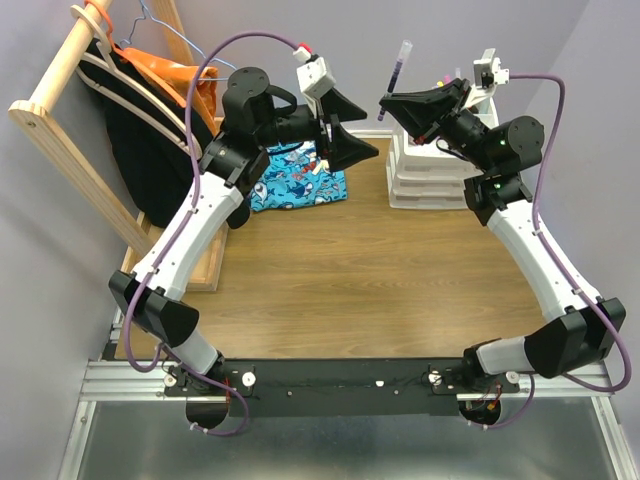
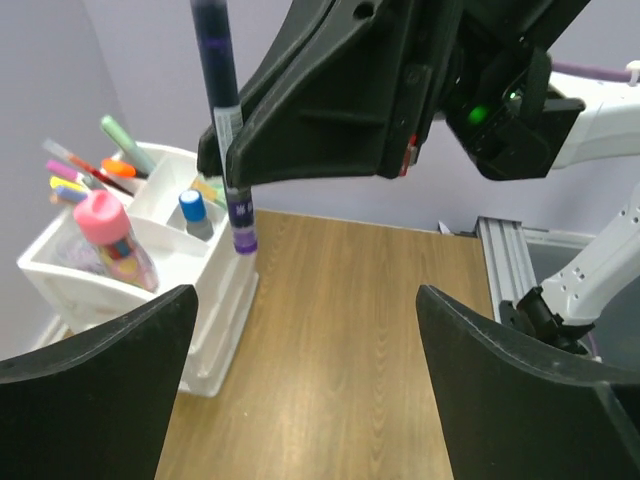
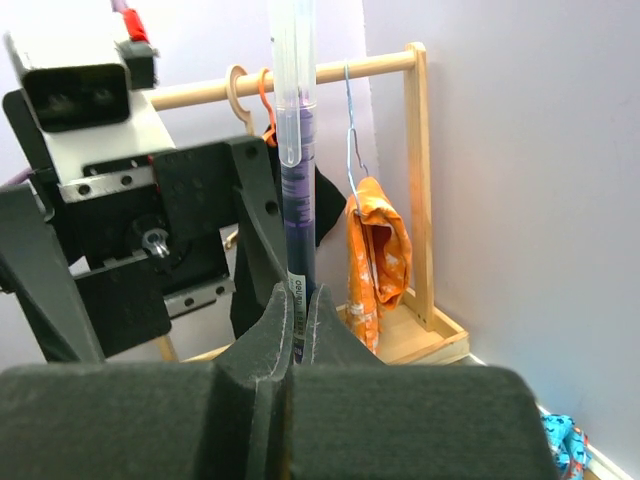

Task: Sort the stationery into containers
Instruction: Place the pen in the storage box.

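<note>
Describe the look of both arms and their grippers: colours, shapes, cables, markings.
Both the left arm and the right arm have white tapered links between bulky black joint housings. A purple cable loops along each to a white camera box at the wrist. The left gripper and right gripper carry broad, black, wedge-shaped fingers. A green light glows on the right arm's black housing.

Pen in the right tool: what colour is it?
The pen is dark purple with a clear cap; clearest in the right wrist view.

Dark purple pen (image 2: 217,70) held upright, clear cap on top, white organiser (image 2: 222,310) holding colourful markers (image 2: 95,172), pink-capped tube (image 2: 112,240)
</note>
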